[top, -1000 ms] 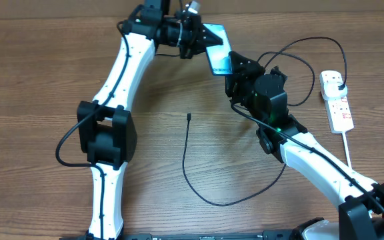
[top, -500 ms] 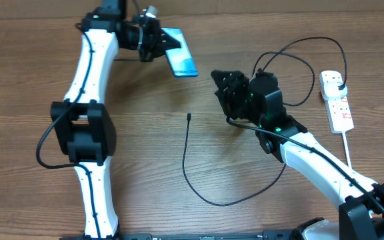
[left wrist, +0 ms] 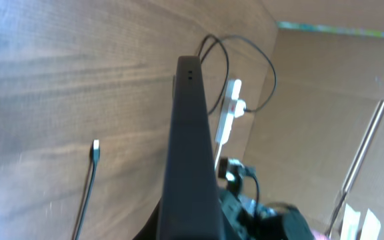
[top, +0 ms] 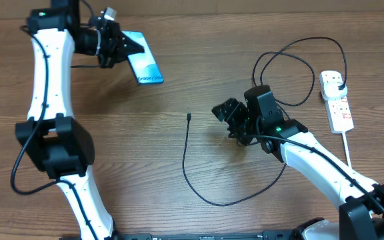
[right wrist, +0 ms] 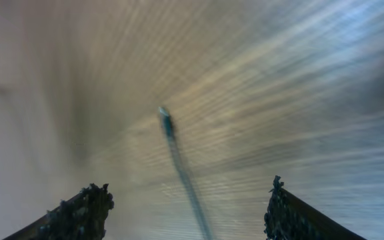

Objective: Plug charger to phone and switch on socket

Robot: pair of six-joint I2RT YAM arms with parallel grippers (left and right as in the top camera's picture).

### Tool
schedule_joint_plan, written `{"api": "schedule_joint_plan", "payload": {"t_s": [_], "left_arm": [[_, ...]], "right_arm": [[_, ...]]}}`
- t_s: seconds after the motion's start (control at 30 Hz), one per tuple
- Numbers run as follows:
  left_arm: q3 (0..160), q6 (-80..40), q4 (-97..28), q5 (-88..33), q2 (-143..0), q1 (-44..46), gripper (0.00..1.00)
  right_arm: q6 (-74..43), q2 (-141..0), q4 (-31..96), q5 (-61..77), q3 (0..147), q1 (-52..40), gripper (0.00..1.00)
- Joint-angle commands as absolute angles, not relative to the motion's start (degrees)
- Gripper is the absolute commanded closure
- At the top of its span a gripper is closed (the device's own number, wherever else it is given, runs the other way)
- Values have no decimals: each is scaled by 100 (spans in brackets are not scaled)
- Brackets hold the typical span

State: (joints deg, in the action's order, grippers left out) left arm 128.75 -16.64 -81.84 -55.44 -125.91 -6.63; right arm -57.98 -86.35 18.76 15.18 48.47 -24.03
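My left gripper (top: 122,48) is shut on the phone (top: 144,67), which has a glowing light-blue screen, and holds it above the table at the back left. In the left wrist view the phone (left wrist: 191,160) shows edge-on as a dark slab. The charger cable (top: 192,180) lies looped on the table, its connector tip (top: 189,117) free at mid-table; its far end is plugged into the white socket strip (top: 337,100) at the right. My right gripper (top: 227,112) is open and empty, just right of the tip. The right wrist view shows the blurred tip (right wrist: 167,122) ahead of the open fingers (right wrist: 185,203).
The strip's thick white cord (top: 347,150) runs toward the front right. A cardboard wall (left wrist: 325,100) stands behind the table. The socket strip also shows in the left wrist view (left wrist: 227,113).
My left arm has swung left with the phone in it, away from the right gripper. My right gripper has let go of the phone and dropped toward the cable tip.
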Motion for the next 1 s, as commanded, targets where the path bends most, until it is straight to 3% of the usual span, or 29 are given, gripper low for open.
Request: {"api": "schedule_joint_plan", "payload": {"t_s": [0.0, 0.23, 0.37, 0.53, 0.97], "left_arm": [[12988, -663, -8700, -5719, -12363, -661, 96], [12975, 888, -9684, -5693, -12363, -650, 96], [12954, 904, -9671, -5658, -12385, -652, 96], [12954, 895, -9524, -5988, -12407, -652, 96], [12954, -1194, -8197, -6501, -12407, -672, 96]], "right_arm": [[-4587, -8519, 2067, 1750, 4969, -2405, 27], [-4014, -8519, 2397, 2318, 4974, -2405, 39], [-3730, -8519, 2908, 2405, 5343, -2405, 48], [-3581, -8521, 3745, 2080, 6119, -2405, 49], [-3247, -9581, 5105, 1806, 8114, -2405, 53]]}}
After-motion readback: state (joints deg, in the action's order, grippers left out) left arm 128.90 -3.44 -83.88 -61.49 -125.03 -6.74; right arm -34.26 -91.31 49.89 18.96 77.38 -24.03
